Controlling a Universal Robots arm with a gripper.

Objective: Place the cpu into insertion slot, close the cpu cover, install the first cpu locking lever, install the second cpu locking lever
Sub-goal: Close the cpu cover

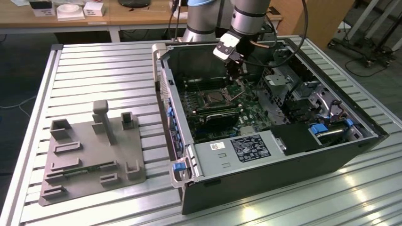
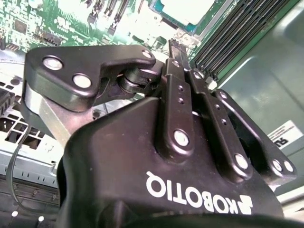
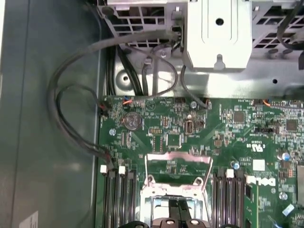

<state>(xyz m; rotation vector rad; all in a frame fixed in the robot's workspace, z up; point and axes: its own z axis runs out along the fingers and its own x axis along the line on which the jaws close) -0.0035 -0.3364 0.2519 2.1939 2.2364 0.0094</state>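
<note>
The open computer case [image 1: 270,188] is of dark sheet metal. It lies on a table [image 1: 100,80] of ribbed aluminium slats. Beside it, on the exterior view's left, rests a matte grey plate [image 1: 94,160] with blocky raised shapes.

Inside the case the green motherboard [image 3: 213,128] is flat and dense with small parts. The insertion slot [image 1: 213,99] is a square with a silvery rim, set between 2 groups of long, narrow black memory slots [image 3: 116,199].

The cpu [image 2: 183,9] lies flat in this slot, its smooth pale metal face turned up toward the gripper. As it is square, it shows no clear long axis, and its edges run along the slot's rim. The cpu cover [image 3: 180,156] is a thin shiny frame. It seems to stand raised at the slot's edge, with green board visible through its window.

The gripper [image 1: 237,81] hangs with its long axis nearly upright, pointing down at the slot. Its 2 black fingers [image 2: 172,61] are pressed together, with nothing seen between them. Their tips are close to the slot's rim, but I cannot tell whether they touch it.
</note>
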